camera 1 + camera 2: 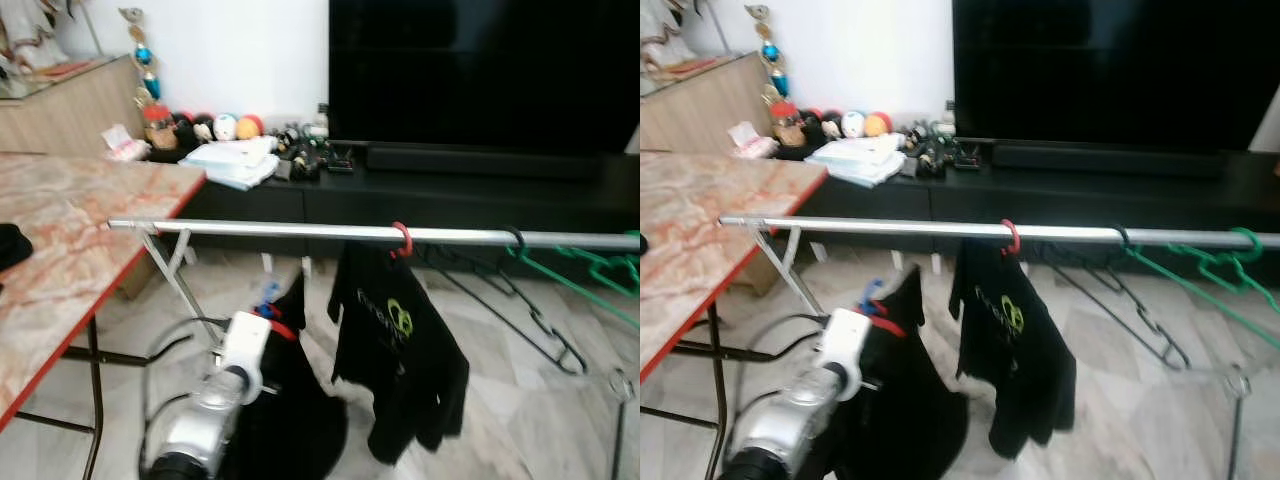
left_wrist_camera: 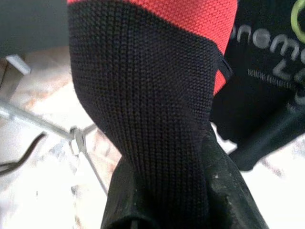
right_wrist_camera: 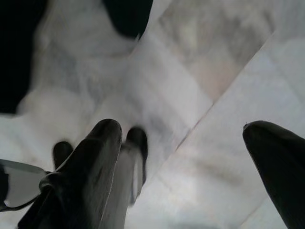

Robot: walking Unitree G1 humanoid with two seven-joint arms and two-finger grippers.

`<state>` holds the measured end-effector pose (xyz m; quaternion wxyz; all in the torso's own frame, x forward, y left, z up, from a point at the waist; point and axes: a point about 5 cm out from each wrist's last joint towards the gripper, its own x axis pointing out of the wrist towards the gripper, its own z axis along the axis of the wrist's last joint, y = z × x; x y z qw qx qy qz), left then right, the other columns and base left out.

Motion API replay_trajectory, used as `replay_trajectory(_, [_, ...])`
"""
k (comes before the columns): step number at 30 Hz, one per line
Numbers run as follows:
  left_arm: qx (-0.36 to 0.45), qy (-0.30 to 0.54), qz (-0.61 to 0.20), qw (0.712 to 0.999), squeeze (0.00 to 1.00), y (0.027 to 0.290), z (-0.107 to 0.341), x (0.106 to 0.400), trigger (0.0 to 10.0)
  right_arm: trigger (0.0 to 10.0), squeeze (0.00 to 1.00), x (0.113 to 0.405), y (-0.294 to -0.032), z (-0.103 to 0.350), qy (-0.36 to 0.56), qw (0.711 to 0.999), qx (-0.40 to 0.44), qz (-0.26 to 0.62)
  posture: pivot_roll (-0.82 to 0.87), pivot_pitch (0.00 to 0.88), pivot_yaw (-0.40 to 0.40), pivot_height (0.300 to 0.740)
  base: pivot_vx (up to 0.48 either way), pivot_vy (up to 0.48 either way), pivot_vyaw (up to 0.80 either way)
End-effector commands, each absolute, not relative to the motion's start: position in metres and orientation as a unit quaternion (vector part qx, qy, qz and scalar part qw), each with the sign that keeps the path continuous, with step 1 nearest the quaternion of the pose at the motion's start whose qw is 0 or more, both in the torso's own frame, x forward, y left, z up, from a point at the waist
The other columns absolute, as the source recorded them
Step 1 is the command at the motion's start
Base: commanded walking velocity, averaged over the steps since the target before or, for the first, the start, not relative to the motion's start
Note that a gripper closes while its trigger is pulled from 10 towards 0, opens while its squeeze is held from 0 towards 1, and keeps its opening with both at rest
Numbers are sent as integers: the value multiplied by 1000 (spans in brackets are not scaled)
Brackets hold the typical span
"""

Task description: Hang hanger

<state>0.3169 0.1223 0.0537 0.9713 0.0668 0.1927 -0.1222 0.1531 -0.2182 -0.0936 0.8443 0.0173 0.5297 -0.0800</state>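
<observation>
A silver clothes rail (image 1: 300,231) runs across in front of me at chest height. On it hang a black T-shirt (image 1: 400,340) on a red hanger hook (image 1: 402,238), an empty black hanger (image 1: 525,290) and a green hanger (image 1: 590,268). Below the rail's left part, my left gripper (image 2: 167,191) is shut on a black garment with a red band (image 1: 285,400); a small blue piece (image 1: 267,294) sticks up at its top. Over the pale floor, my right gripper (image 3: 190,157) is open with nothing between its fingers.
A marble table with a red edge (image 1: 60,250) stands at the left. The rack's slanted legs (image 1: 175,275) and cables lie beside it. Behind the rail are a low black TV cabinet (image 1: 450,195) with balls and papers, and a large dark screen (image 1: 480,70).
</observation>
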Motion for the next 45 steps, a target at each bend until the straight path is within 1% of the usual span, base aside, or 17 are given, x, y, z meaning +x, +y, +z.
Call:
replay_trajectory(1, [77,174,-113,975,0,134,65,324,10000,10000,0,158,-208,-94,526,847,27,-72,19,0,15,740,398,0,0])
replay_trajectory(3, [86,182,-151,968,0,129,63,322,10000,10000,0,158,-208,-93,527,847,26,-69,22,0,14,740,315,0,0])
replay_trajectory(4, [98,194,-202,955,0,121,59,318,10000,10000,0,159,-208,-93,527,847,22,-64,24,0,13,740,0,0,-600])
replay_trajectory(6, [107,204,-247,941,0,114,55,312,10000,10000,0,159,-207,-93,528,847,23,-63,23,0,14,740,0,0,-800])
replay_trajectory(8, [115,206,-280,931,0,106,53,307,10000,10000,0,160,-206,-93,529,847,20,-57,20,0,14,740,0,0,-800])
replay_trajectory(11, [113,196,-291,929,0,100,56,308,10000,10000,0,160,-207,-93,529,846,20,-57,18,0,15,740,0,0,-800])
replay_trajectory(14, [97,183,-282,937,0,96,63,314,10000,10000,0,161,-207,-93,528,847,21,-60,18,0,14,740,0,0,-800])
replay_trajectory(17, [94,169,-271,943,0,94,71,321,10000,10000,0,163,-207,-92,522,851,25,-59,19,0,14,740,0,0,0])
replay_trajectory(23, [102,150,-274,945,0,93,81,326,10000,10000,0,165,-205,-91,520,852,24,-52,19,0,15,740,0,0,0])
replay_trajectory(26, [97,140,-255,952,0,94,87,332,10000,10000,0,165,-205,-91,521,852,24,-52,18,0,12,740,0,0,0])
replay_trajectory(28, [97,133,-207,964,0,100,95,344,10000,10000,0,166,-205,-91,522,851,22,-53,14,0,12,740,0,0,0])
replay_trajectory(30, [97,133,-197,966,0,101,96,347,10000,10000,0,166,-205,-91,523,850,21,-53,14,0,12,740,0,0,0])
replay_trajectory(32, [103,146,-165,970,0,106,97,353,10000,10000,0,166,-204,-91,522,851,25,-53,12,0,12,740,0,0,0])
replay_trajectory(37, [107,159,-147,970,0,108,98,359,10000,10000,0,165,-205,-91,525,850,25,-49,8,0,7,740,0,0,0])
replay_trajectory(45, [93,166,-128,973,0,102,99,366,10000,10000,0,164,-208,-91,529,847,17,-50,-6,0,3,740,0,0,0])
